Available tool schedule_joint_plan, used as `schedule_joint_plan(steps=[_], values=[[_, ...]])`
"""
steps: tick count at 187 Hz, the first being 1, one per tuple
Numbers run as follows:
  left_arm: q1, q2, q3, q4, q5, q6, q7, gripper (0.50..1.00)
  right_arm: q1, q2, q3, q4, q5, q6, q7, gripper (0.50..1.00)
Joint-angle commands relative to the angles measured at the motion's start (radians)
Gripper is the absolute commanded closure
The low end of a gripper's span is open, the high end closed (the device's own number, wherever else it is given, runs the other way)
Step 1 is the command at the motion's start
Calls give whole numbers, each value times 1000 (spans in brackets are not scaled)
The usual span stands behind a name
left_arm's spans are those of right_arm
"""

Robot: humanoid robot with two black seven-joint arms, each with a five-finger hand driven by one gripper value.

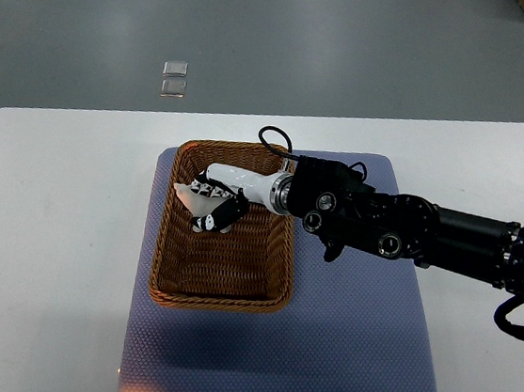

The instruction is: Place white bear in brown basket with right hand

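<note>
The brown wicker basket (220,276) sits on the left part of a blue-grey mat (359,340). My right arm comes in from the right edge, and its white-and-black right hand (215,205) reaches into the basket's far end. A small white bear (185,192) shows at the fingertips, low inside the basket near its far-left wall. The fingers (227,211) are curled over it, so most of the bear is hidden. The left arm is out of view.
The mat lies on a white table (50,229). Two small clear squares (173,79) lie on the grey floor beyond the table's far edge. A black cable loop (273,139) sticks up at the wrist by the basket's far rim.
</note>
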Motion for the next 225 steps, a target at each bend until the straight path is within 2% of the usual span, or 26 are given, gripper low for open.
schedule_joint_plan(steps=[1,23,28,41,50,57,67,92,106,176,225], values=[[0,0,-1,0,0,0,0,500,-23,0,2,-3,-21,-3,9,965],[0,0,-1,0,0,0,0,500,-38,0,-1,-4,-27,-18,16,948],[0,0,-1,0,0,0,0,500,-40,0,-1,-4,-27,-18,16,922],[0,0,-1,0,0,0,0,500,-46,0,-1,-4,-27,-18,22,889],[0,0,-1,0,-1,0,0,500,-47,0,0,-4,-27,-18,26,828],[0,0,-1,0,0,0,0,500,-47,0,0,-4,-27,-18,29,807],[0,0,0,0,0,0,0,500,-47,-2,3,-4,-27,-18,29,744],[0,0,0,2,-1,0,0,500,-47,-5,14,-4,-25,-18,29,691],[0,0,0,3,-1,0,0,500,-44,-17,19,-3,-25,-15,29,638],[0,0,0,5,-1,0,0,500,23,-106,52,6,-10,-6,35,613],[0,0,0,3,-1,0,0,500,6,-213,305,11,38,48,43,613]])
